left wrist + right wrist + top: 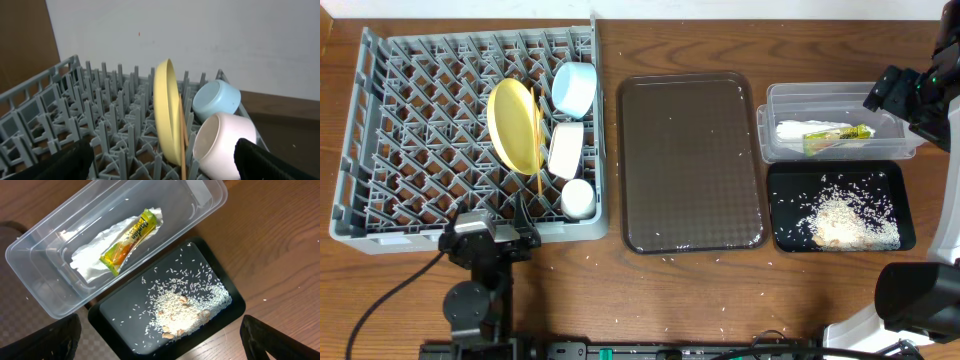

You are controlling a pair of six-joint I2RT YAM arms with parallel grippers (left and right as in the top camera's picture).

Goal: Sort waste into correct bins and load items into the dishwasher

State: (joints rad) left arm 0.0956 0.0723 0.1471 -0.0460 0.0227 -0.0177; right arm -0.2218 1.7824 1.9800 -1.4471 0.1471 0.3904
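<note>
Sorting looked all but finished. The rack (420, 120) sat at 9 o'clock on the worktop (720, 290). In its 3 o'clock columns a yellow plate (513, 125) stood on edge, chopsticks (537, 140) beside it. A blue bowl (574, 88) lay at 12 o'clock of a white bowl (566, 150), with a cup (578, 198) at 6 o'clock. The clear tub (780, 100) at 2 o'clock held a wrapper (838, 137) on crumpled paper (798, 130). The black tray (785, 180) below it held the rice (840, 215).

A few stray grains showed on the brown tray (690, 165) and off its 6 o'clock edge. If those count, tipping or sweeping would likely serve better than pinching, since single grains are too fine for the pads. Otherwise, back both arms away high, clear of pegs and tub rim.

The left arm was low at the rack's 6 o'clock edge, wrist about level and aimed toward 12 o'clock. The left pincer (167, 161) was spread wide and empty. The right arm reached over the tub from 3 o'clock, camera looking down. The right pincer (160, 340) was likewise wide apart, holding nothing.
</note>
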